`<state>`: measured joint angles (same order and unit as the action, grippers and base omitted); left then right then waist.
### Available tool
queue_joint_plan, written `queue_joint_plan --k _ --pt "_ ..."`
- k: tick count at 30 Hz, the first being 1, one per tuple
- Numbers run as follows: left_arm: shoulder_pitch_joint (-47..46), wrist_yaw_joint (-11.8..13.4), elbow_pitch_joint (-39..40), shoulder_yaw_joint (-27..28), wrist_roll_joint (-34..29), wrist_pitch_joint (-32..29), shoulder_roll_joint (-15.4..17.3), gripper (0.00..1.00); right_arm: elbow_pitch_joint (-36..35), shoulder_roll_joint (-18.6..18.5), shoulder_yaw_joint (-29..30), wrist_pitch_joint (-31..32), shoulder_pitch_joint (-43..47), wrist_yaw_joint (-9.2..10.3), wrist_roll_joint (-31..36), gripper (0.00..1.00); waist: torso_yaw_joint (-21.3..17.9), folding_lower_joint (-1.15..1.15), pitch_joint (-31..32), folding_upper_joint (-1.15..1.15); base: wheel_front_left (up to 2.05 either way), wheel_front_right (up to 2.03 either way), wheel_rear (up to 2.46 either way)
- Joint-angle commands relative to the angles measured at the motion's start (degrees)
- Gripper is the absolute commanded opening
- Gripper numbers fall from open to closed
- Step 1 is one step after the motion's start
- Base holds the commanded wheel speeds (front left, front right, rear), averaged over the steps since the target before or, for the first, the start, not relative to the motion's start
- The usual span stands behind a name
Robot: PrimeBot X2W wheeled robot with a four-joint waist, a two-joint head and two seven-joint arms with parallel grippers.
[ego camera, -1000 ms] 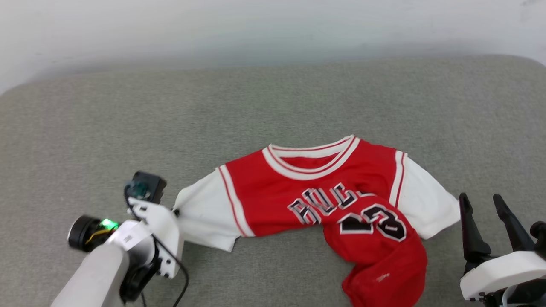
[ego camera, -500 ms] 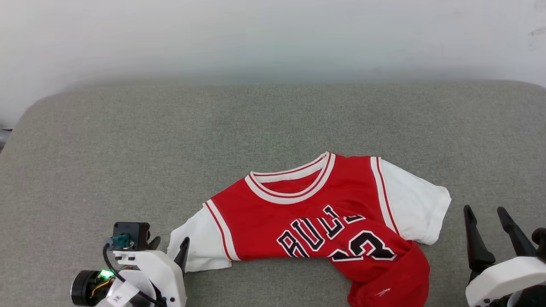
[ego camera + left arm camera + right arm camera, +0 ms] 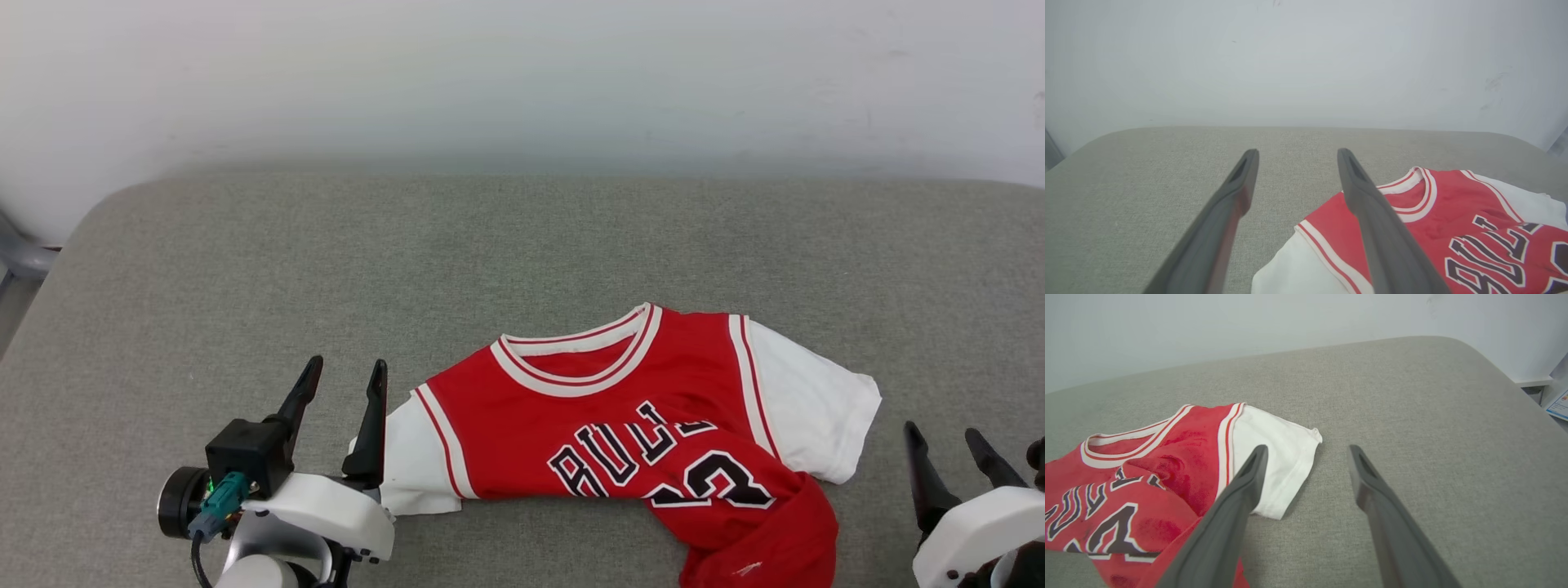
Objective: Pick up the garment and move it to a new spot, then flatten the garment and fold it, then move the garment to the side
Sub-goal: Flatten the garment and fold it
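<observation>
Grey cushion (image 3: 245, 269) bears garment (image 3: 629, 408); white wall (image 3: 522, 73).

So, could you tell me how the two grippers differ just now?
The left gripper stands beside the garment's white sleeve; the right gripper sits a little apart from the other sleeve. The left gripper reaches farther up the head view than the right gripper. Both are open and empty.
</observation>
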<state>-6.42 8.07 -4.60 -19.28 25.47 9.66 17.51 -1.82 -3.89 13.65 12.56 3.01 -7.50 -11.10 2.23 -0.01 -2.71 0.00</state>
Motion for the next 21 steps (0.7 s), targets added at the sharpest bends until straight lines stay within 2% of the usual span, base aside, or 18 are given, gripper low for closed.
queue_joint_plan --k 1,8,14,21 --pt "-0.79 -0.02 0.75 0.03 -0.68 1.42 -0.2 1.0 1.2 -0.99 0.41 1.12 -1.2 0.03 -0.85 1.0 0.44 0.01 -0.39 0.0 0.0 0.0 0.0" --pt "-2.65 -0.03 3.79 -0.92 -2.56 3.86 -1.36 1.0 11.12 -6.91 2.34 12.82 -7.58 0.02 -5.65 1.0 2.84 0.01 -3.69 0.0 0.0 0.0 0.0" --pt "-4.56 -0.37 5.62 -1.31 -3.23 4.68 -2.25 1.0 16.26 -11.75 -0.78 22.47 -15.61 0.02 -8.08 1.0 5.0 0.01 -7.65 0.0 0.0 0.0 0.0" --pt "-6.67 -0.88 6.06 -1.17 -3.59 5.21 -3.11 1.0 19.41 -16.01 -5.62 28.21 -23.89 0.02 -9.26 1.0 6.97 0.01 -12.67 0.0 0.0 0.0 0.0"
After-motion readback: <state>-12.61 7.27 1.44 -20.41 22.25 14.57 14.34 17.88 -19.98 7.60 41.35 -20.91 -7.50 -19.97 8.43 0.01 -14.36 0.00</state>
